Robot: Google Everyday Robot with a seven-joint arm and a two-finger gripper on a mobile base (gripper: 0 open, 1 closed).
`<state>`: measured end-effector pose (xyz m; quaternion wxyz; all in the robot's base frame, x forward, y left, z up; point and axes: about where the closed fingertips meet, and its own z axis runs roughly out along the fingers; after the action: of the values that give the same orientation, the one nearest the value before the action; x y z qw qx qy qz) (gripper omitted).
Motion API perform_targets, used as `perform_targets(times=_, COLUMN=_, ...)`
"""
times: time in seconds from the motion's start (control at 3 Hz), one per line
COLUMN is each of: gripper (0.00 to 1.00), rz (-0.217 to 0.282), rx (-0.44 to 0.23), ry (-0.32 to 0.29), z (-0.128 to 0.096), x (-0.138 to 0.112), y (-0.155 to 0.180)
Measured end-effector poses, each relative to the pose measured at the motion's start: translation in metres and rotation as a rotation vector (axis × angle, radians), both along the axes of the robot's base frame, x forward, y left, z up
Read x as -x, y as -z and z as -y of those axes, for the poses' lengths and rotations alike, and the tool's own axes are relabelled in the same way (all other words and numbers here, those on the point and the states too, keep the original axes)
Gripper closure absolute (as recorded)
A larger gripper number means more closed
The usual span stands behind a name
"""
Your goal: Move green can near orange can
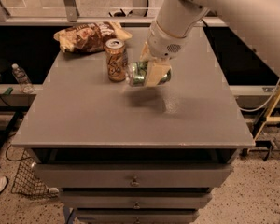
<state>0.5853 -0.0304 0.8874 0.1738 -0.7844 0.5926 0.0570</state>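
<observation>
The orange can (116,60) stands upright on the grey table (84,120), toward its back left. My gripper (151,73) is shut on the green can (139,73) and holds it on its side, a little above the tabletop, just to the right of the orange can. The green can's silver end points left and is very close to the orange can; I cannot tell if they touch. The pale fingers (157,72) cover the can's middle.
A brown crinkled snack bag (88,34) lies at the table's back left, behind the orange can. A plastic water bottle (21,77) stands on a lower ledge left of the table. Drawers (133,177) are below the front edge.
</observation>
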Motion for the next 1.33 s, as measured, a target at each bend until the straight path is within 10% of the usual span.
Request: perform_targets(times=1.33, gripper=1.00, rz=-0.056, rx=0.099, ry=0.028, z=-0.006, x=-0.032, y=0.034)
